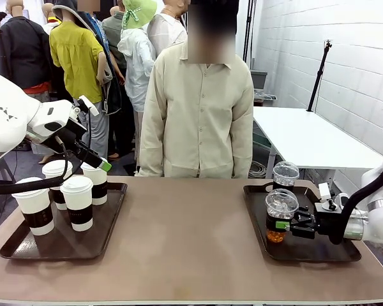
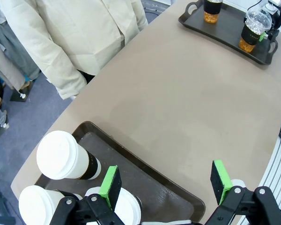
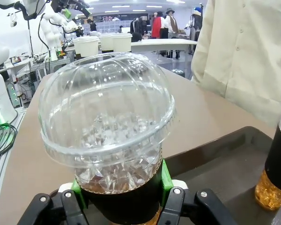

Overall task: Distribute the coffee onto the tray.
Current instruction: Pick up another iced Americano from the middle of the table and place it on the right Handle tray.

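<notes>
Coffee: right gripper [image 1: 282, 224] clamps one clear dome-lidded plastic cup of amber drink [image 1: 279, 215] on the dark brown right tray [image 1: 319, 250]; a second [image 1: 285, 175] stands beyond. Left gripper [image 2: 166, 178], jaws apart, hovers above four white lidded paper cups [image 1: 78, 201] on the left tray [image 1: 57, 245].

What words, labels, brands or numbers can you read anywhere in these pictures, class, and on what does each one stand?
None can be read.
Paper cups: plain white lids and dark sleeves, no print visible.
Dome-lidded cup held between the right gripper's fingers: dark sleeve, no legible label.
Left arm's white casing: small dark marks, too small to read.
</notes>
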Controlling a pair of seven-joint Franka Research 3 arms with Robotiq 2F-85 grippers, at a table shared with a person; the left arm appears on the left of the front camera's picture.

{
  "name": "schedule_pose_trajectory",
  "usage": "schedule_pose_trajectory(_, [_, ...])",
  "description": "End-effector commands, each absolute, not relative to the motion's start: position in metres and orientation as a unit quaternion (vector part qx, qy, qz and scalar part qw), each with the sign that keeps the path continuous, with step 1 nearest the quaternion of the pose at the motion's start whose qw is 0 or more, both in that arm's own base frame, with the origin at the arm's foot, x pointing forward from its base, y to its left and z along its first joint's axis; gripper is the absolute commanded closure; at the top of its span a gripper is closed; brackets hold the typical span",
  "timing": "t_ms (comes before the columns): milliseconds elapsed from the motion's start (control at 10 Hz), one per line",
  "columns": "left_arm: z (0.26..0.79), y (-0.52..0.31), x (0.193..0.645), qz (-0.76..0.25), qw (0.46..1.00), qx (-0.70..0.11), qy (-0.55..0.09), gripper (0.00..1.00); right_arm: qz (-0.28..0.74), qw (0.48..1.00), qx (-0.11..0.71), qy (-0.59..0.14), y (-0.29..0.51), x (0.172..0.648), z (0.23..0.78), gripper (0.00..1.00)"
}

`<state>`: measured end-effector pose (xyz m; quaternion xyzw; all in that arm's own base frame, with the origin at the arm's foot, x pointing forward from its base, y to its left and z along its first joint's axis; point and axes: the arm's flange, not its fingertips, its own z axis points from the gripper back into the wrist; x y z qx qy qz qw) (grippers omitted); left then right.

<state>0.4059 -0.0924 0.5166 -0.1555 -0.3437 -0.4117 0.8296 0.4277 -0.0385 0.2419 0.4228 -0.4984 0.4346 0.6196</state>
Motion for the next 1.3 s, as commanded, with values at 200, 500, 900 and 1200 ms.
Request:
schedule_pose_trajectory(200, [0.515,-0.090,0.407,-0.413,0.827,-0.163,-0.345,0.00,0.416,0.628,0.429,-0.499,-0.042,0.431,0.242,0.00])
schedule_pose_trajectory(500, [0.515,-0.090,0.407,-0.413,0.827,-0.163,-0.345,0.00,0.403,0.642,0.430,-0.491,-0.045,0.428,0.243,0.00])
schedule_pose_trajectory(900, [0.515,-0.090,0.407,-0.413,0.827,-0.163,-0.345,0.00,0.392,0.659,0.424,-0.482,-0.056,0.412,0.243,0.00])
schedule_pose_trajectory(1200, [0.515,-0.090,0.407,-0.413,0.827,-0.163,-0.345,0.00,0.376,0.671,0.418,-0.483,-0.072,0.396,0.240,0.00])
